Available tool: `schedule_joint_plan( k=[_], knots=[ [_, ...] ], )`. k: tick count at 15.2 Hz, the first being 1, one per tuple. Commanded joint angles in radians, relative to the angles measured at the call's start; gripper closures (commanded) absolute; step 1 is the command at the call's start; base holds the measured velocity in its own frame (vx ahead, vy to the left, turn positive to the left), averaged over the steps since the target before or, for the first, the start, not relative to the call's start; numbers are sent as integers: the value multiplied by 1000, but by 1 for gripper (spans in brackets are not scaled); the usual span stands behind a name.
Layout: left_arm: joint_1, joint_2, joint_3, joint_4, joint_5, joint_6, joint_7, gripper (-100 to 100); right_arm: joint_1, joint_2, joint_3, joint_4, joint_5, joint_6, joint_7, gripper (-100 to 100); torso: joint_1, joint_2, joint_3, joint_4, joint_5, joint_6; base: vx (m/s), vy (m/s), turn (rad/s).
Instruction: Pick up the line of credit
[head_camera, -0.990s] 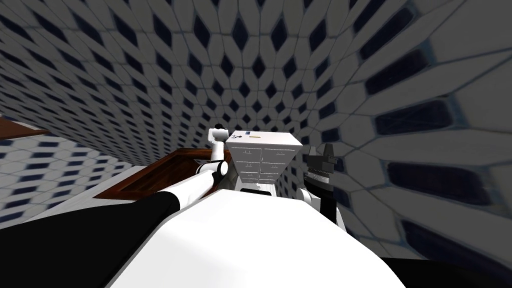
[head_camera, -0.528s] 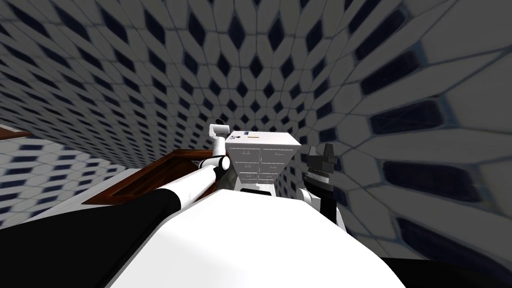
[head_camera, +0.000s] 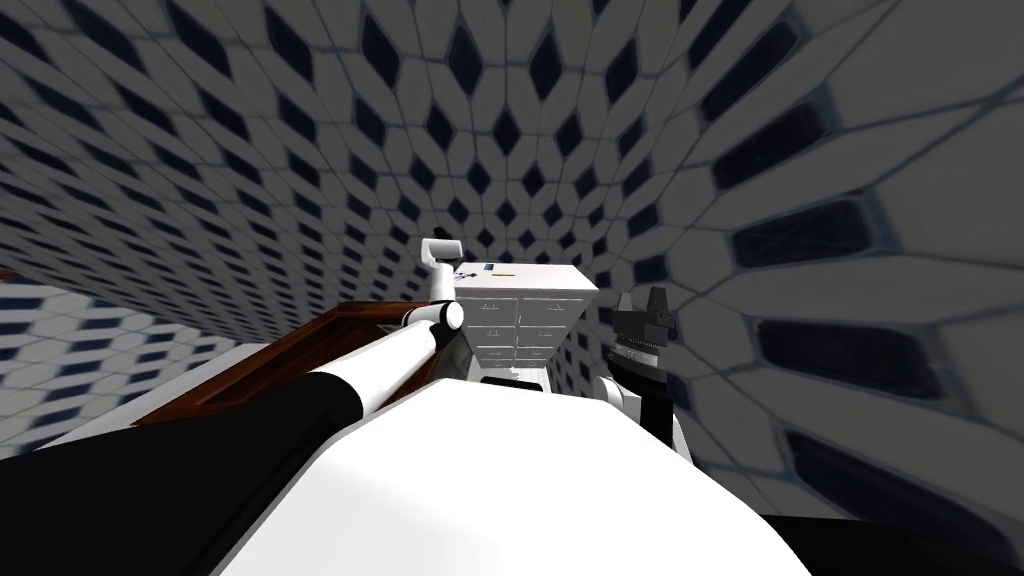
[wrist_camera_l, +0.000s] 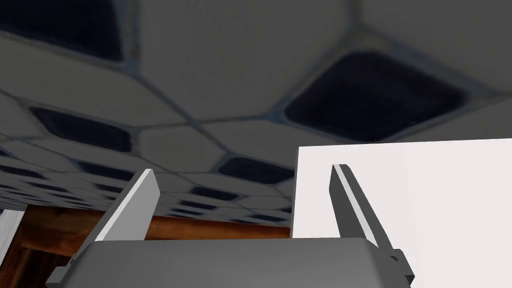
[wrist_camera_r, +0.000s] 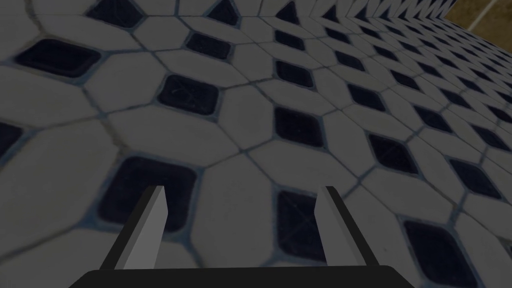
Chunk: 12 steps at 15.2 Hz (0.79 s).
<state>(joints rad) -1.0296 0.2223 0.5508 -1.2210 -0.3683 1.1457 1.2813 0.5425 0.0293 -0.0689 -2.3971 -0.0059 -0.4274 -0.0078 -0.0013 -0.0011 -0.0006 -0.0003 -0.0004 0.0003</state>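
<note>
R gripper (wrist_camera_r: 240, 220): hanging low by robot's R side, fingers standing wide, holding nothing.
Wooden frame (head_camera: 300, 350): brown, lying on L side, running toward foot of cabinet.
L gripper (wrist_camera_l: 245, 205): riding at end of outstretched L arm, just beside cabinet's upper L corner. Fingers standing wide, nothing btwn them. It is looking down over L edge of cabinet's white top.
Step in hand: approach phase, judged. L arm is reaching toward cabinet top; no contact w/ any item, grasp not yet begun.
Next move: calling for L gripper to be carried over the top and turned down onto the item, fingers kept wide until straddling it. A flat item is likely needing an edge pinch.
Drawer cabinet (head_camera: 525, 320): white, rows of small drawers facing robot, standing straight ahead against tiled wall.
Line of credit (head_camera: 487, 269): judged to be among a few small items lying on cabinet top, toward its L part; too small to tell which.
Axis/heading: cannot be confirmed. A thin yellowish strip (head_camera: 505, 270) in that group is lying w/ long axis roughly parallel to cabinet's front edge; which end leads, cannot tell.
</note>
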Motion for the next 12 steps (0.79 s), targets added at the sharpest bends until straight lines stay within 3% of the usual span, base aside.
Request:
schedule_joint_plan(
  k=[1,2,3,5,6,8,9,12],
  knots=[
    [-41,-4,13,27,-6,50,29,-100,0,0,0,0,0,0,0,0,0,0,0,0,0,0,19,-6,-77],
    [-41,-4,13,27,-6,58,29,-100,0,0,0,0,0,0,0,0,0,0,0,0,0,0,16,-3,-26],
    [-82,-10,30,65,-13,87,64,-100,0,0,0,0,0,0,0,0,0,0,0,0,0,0,20,-6,-52],
    [-89,-10,30,65,-13,115,64,-100,0,0,0,0,0,0,0,0,0,0,0,0,0,0,19,-6,-43],
    [-130,-16,46,100,-19,146,96,-100,0,0,0,0,0,0,0,0,0,0,0,0,0,0,20,-5,-54],
    [-133,-16,46,100,-19,168,96,-100,0,0,0,0,0,0,0,0,0,0,0,0,0,0,20,-3,-45],
    [-174,-22,61,135,-25,196,126,-100,0,0,0,0,0,0,0,0,0,0,0,0,0,0,18,-5,-49],
    [-212,-28,75,167,-31,263,153,-100,0,0,0,0,0,0,0,0,0,0,0,0,0,0,23,-6,-69]
  ],
)
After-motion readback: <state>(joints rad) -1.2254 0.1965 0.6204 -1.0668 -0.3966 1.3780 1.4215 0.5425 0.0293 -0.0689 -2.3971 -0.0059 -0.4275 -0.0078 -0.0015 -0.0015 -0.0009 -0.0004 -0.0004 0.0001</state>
